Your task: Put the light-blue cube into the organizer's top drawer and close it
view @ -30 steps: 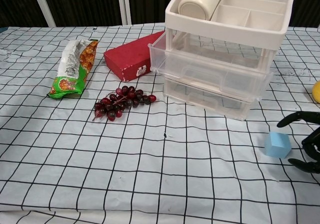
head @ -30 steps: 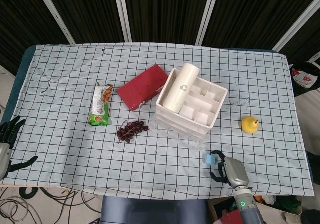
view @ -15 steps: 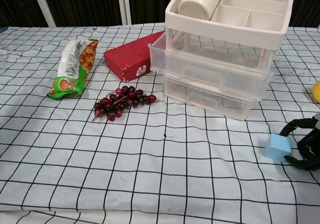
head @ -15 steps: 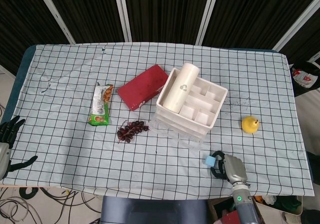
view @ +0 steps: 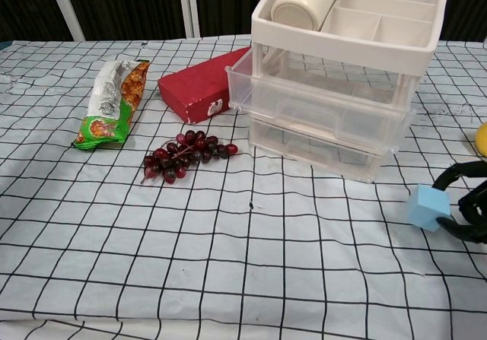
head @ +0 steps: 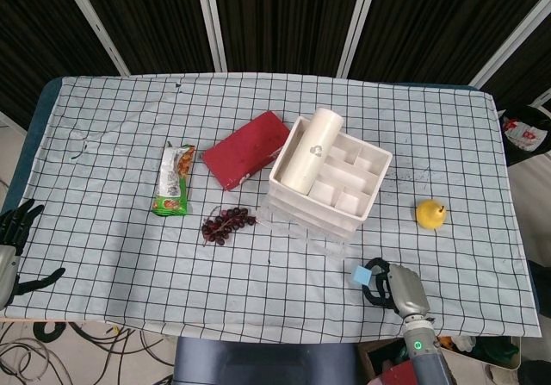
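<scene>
The light-blue cube sits tilted just above the cloth near the table's front right edge. My right hand grips it, with dark fingers curled over its top and under its right side. Behind it stands the white organizer, and its clear top drawer is pulled out a little toward me. My left hand hangs off the table's front left corner with its fingers spread and nothing in it; it does not show in the chest view.
A white cylinder lies in the organizer's top tray. Left of the organizer lie a red box, a bunch of dark grapes and a green snack packet. A yellow fruit sits to the right.
My right hand has closed its fingers around the cube, which has tipped and risen slightly off the cloth. The left hand has stayed where it was.
</scene>
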`<state>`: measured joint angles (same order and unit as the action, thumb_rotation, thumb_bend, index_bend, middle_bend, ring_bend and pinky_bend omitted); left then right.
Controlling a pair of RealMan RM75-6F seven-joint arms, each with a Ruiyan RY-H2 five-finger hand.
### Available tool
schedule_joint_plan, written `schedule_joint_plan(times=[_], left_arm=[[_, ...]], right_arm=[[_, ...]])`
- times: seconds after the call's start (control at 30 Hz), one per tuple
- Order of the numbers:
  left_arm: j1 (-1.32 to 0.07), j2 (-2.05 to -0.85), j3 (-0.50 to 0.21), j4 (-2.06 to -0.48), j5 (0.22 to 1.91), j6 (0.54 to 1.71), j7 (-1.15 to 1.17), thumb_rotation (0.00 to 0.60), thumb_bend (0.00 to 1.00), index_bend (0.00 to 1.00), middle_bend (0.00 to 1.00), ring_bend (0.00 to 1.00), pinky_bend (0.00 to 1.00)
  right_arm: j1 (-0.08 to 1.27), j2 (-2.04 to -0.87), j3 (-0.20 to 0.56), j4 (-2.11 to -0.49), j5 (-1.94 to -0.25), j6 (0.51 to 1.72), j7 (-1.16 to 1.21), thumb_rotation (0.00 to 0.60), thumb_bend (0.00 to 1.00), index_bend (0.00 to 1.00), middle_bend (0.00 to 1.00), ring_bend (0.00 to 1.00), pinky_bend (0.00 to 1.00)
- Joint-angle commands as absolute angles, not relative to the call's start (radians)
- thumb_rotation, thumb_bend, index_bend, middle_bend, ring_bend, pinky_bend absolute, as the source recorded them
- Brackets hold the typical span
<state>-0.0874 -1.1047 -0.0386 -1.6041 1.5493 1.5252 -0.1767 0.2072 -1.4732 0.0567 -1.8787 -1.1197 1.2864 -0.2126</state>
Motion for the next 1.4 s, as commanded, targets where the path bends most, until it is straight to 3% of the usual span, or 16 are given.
schedule_joint_plan(times=[0.03,0.23,0.47,0.77,0.93,1.27,1.4], left_arm=[[-0.087,-1.105,-0.038,-1.604,1.55,1.526,-0.175,0.6,0.02,0.0,0.0,0.0,0.0],[-0.087,-1.109,-0.037,-1.605,1.552,1.526,-0.166,0.6,0.02,0.0,0.0,0.0,0.0],[-0.087,-1.112,-0.036,-1.608,1.553,1.527,-0.161,0.6,0.02,0.0,0.0,0.0,0.0],[-0.088,-1.108,-0.037,-1.607,1.552,1.526,-0.17,0.6,0.02,0.0,0.0,0.0,0.0],[-0.087,-1.106,-0.036,-1.608,1.553,1.526,-0.174,0.6,0.02,0.0,0.0,0.0,0.0],[-0.087,-1.102,-0.034,-1.61,1.556,1.527,-0.183,0.6,0.02,0.0,0.0,0.0,0.0],[-0.088,-1.102,-0.034,-1.61,1.554,1.525,-0.184,0.6,0.02,0.0,0.0,0.0,0.0]], right_arm=[[0.183,-1.361,0.052,-2.005,-1.196,1.326,-0.171,0.6,0.47,0.69,0.83,0.9,0.89],[0.159,-1.208,0.044,-2.196,-1.318,1.362,-0.109,0.6,0.47,0.69,0.83,0.9,0.89],[0.171,-1.159,0.042,-2.309,-1.407,1.352,-0.115,0.6,0.47,0.69,0.83,0.9,0.89],[0.237,-1.253,0.09,-2.338,-1.383,1.313,-0.237,0.6,0.47,0.69,0.83,0.9,0.89],[0.296,-1.35,0.145,-2.306,-1.278,1.295,-0.336,0.6,0.47,0.69,0.83,0.9,0.89],[0.381,-1.491,0.257,-2.213,-1.121,1.341,-0.469,0.6,0.47,0.68,0.83,0.9,0.89],[0.389,-1.507,0.262,-2.204,-1.092,1.354,-0.479,0.6,0.47,0.66,0.83,0.9,0.89]])
